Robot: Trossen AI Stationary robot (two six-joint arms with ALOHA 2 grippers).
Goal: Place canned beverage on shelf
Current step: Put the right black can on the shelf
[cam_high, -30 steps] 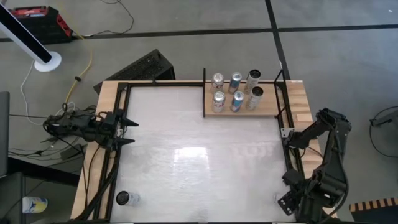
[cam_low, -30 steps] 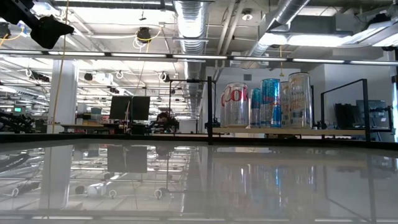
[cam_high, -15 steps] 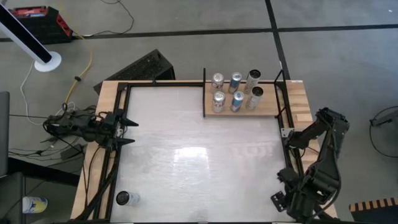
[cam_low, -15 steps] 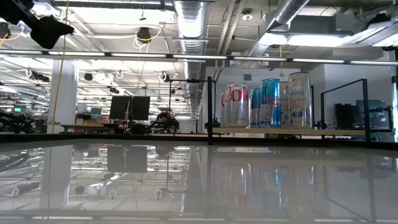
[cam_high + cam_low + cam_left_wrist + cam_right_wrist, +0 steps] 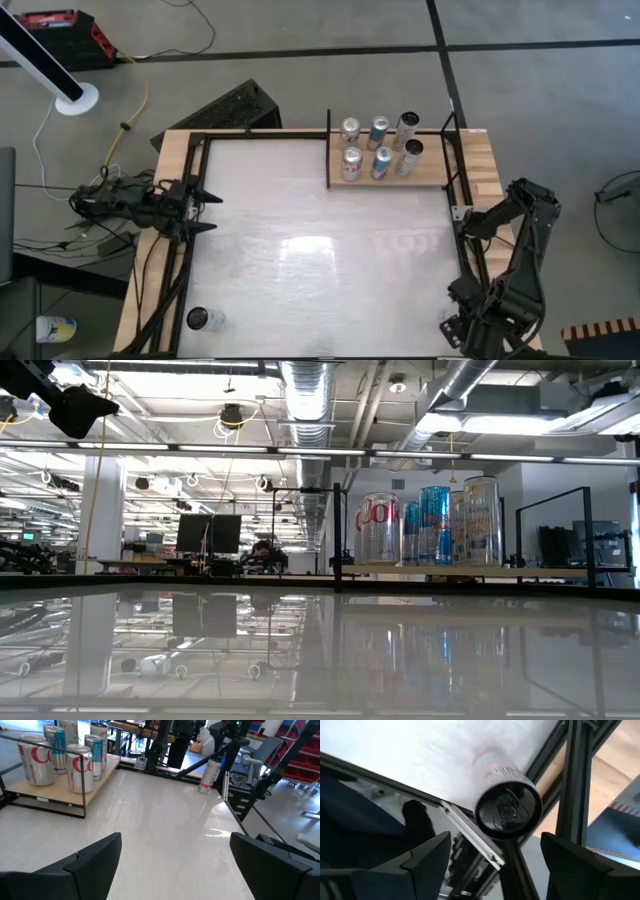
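Observation:
A silver can [image 5: 508, 810] stands upright on the white table by its near right corner, its top facing my right wrist camera; it also shows in the left wrist view [image 5: 209, 774]. My right gripper [image 5: 492, 865] hangs open above it, pointing down, touching nothing. In the high view the right arm [image 5: 500, 300] hides this can. Another can [image 5: 205, 319] stands near the near left corner. The wooden shelf [image 5: 432, 178] at the far right carries several upright cans [image 5: 381, 160]. My left gripper [image 5: 217, 212] waits open at the left edge.
Black frame rails [image 5: 575, 780] run along the table's right edge close to the can under my right gripper. The shelf's thin black posts [image 5: 329, 150] stand at its ends. The broad white tabletop [image 5: 320, 250] lies between the arms.

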